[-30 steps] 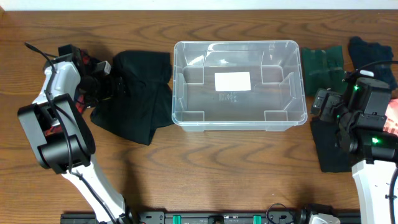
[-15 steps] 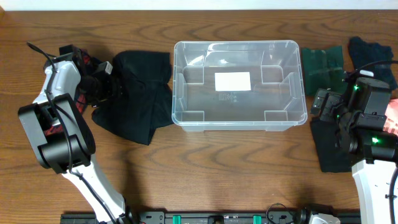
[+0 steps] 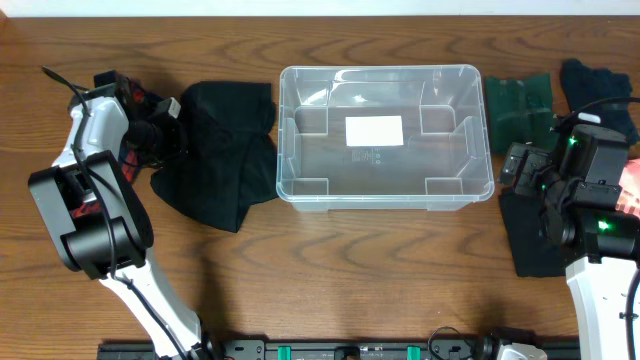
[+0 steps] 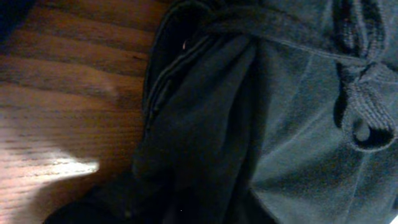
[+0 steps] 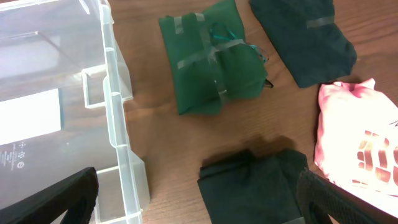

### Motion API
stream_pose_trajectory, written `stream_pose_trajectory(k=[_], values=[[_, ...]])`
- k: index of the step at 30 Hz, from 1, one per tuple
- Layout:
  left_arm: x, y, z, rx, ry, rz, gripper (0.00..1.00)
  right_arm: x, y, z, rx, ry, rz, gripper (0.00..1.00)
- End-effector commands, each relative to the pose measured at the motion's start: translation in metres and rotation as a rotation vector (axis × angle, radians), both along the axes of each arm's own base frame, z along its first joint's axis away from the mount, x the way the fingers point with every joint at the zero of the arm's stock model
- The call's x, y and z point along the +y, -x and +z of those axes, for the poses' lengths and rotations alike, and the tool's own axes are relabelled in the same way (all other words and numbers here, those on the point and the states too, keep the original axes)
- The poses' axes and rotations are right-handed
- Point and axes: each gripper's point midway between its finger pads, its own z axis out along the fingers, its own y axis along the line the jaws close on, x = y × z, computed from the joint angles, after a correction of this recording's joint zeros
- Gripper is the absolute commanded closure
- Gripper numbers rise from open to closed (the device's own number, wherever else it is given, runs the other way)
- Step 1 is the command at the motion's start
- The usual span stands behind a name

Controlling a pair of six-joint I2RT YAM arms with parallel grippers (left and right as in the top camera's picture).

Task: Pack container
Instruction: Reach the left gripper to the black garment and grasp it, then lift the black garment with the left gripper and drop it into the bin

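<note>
1. Left of the container (image 3: 455, 150), the left arm folds back on itself, and the left pincer (image 3: 172, 135) reaches into the edge of a black garment (image 3: 230, 150).
2. Right of the container, the right arm stands upright, with the right pincer (image 5: 198, 177) pointing down.
3. The container is clear, rigid plastic with rounded corners, and it sits mid-tabletop (image 3: 350, 270) on grained wood.
4. The garment is soft and creased. A green bundle (image 5: 211, 62) right of the container is crossed with tape.
5. The left pincer is buried in cloth, its gap narrow and closing.
6. The right pincer gapes wide and holds nothing, above a black folded cloth (image 5: 249, 186).
</note>
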Motion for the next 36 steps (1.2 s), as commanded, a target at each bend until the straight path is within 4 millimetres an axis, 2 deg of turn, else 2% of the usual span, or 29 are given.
stream_pose_trajectory(k=[1, 7, 10, 14, 19, 26, 29, 32, 36], values=[[0.005, 0.009, -0.011, 0.053, -0.028, -0.004, 0.94, -0.001, -0.002, 0.008, -0.019, -0.011, -0.01, 0.01], [0.005, 0.01, 0.006, 0.028, -0.036, -0.005, 0.94, -0.001, -0.001, 0.007, -0.015, -0.012, -0.01, 0.01], [0.006, 0.006, 0.029, -0.027, -0.054, -0.003, 0.94, -0.001, -0.001, 0.007, -0.015, -0.012, -0.01, 0.01], [0.007, 0.003, 0.075, -0.139, -0.09, 0.0, 0.94, -0.001, -0.001, 0.007, -0.015, -0.012, -0.01, 0.01], [0.003, 0.005, 0.149, -0.335, -0.14, 0.002, 0.94, -0.001, -0.001, 0.007, -0.015, -0.012, -0.01, 0.01], [-0.006, 0.022, 0.245, -0.617, -0.228, -0.003, 0.94, -0.001, -0.001, 0.007, -0.015, -0.012, -0.01, 0.01], [-0.024, 0.027, 0.283, -0.752, -0.215, -0.041, 0.94, -0.001, -0.001, 0.007, -0.015, -0.011, -0.01, 0.01], [-0.052, 0.031, 0.318, -0.893, -0.172, -0.11, 0.94, -0.001, -0.001, 0.007, -0.014, -0.012, -0.01, 0.01], [-0.092, 0.03, 0.344, -1.014, -0.135, -0.218, 0.94, -0.001, -0.001, 0.007, -0.014, -0.012, -0.01, 0.01]])
